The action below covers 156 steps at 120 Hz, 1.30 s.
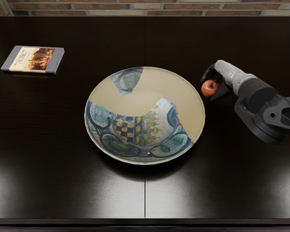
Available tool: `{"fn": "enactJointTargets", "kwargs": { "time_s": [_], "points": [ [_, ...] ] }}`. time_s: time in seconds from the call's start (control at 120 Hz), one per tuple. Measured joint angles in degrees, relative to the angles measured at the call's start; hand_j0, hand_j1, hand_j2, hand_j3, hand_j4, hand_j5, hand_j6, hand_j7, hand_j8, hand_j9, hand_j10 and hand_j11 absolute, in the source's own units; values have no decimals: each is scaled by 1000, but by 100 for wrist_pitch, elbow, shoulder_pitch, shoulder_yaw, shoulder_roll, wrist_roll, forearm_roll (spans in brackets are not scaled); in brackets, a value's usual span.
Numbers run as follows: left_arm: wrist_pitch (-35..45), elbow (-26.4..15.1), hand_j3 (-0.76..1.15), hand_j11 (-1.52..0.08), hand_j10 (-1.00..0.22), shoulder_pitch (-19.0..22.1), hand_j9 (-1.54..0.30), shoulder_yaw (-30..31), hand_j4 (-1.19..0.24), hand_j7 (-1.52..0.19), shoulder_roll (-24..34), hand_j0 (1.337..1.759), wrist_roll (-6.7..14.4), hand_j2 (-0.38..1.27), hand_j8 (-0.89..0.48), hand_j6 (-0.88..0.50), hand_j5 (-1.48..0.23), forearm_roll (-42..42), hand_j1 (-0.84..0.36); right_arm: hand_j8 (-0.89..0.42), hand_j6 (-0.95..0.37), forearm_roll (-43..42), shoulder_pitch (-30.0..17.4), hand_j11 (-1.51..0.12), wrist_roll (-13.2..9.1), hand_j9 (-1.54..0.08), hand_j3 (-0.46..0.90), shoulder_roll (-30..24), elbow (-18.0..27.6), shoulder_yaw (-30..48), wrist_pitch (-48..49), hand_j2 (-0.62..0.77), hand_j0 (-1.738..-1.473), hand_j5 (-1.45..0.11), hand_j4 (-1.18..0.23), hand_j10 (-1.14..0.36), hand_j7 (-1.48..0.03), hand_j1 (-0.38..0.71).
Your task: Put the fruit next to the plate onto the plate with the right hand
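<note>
Right robot hand (217, 81) closed round apple (209, 88), clasping it from both sides. Apple just off plate's (181, 96) right rim, over worktop (241, 174) (lifted or resting, cannot tell). Plate lies toward picture's left of my robot hand, so I judge carry goes that way, over rim, toward middle. Left arm out of view. Book (33, 59) in far corner, well apart.

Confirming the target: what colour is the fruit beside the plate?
The small round fruit is red-orange; head view.
</note>
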Motion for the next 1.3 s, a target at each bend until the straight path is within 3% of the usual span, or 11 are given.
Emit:
{"fn": "enactJointTargets", "kwargs": {
  "time_s": [0.542,1.05,1.075,1.183,1.3],
  "points": [
    [0,11,0,-301,-232,-5,-301,1,-232,-301,0,1658,0,46,-232,-232,-301,-1,71,-482,-485,820,699,-868,0,-868,0,1121,-90,0,-45,285,-1658,-874,-633,-636,-847,308],
    [0,11,0,-301,-231,-9,-301,1,-231,-301,0,1658,0,46,-231,-231,-301,-1,71,-467,-471,978,722,-918,-3,-918,0,1888,-278,-45,-42,312,-1658,-928,-673,-678,-898,309],
    [0,11,0,-301,-231,-9,-301,1,-231,-301,0,1658,0,46,-231,-231,-301,0,71,-465,-467,983,710,-883,-2,-882,0,1913,-312,-49,-44,282,-1658,-891,-648,-653,-865,294],
    [0,11,0,-301,-231,-7,-301,1,-231,-301,0,1658,0,46,-231,-231,-301,1,71,-287,-288,994,700,-536,-1,-536,0,2004,-459,-57,-51,164,-1658,-542,-395,-398,-526,45],
    [0,11,0,-301,-231,-6,-301,1,-232,-301,0,1658,0,46,-232,-232,-301,1,71,-176,-177,999,716,-321,0,-321,0,2045,-490,-54,-54,90,-1658,-323,-237,-238,-315,-111]
  ]
}}
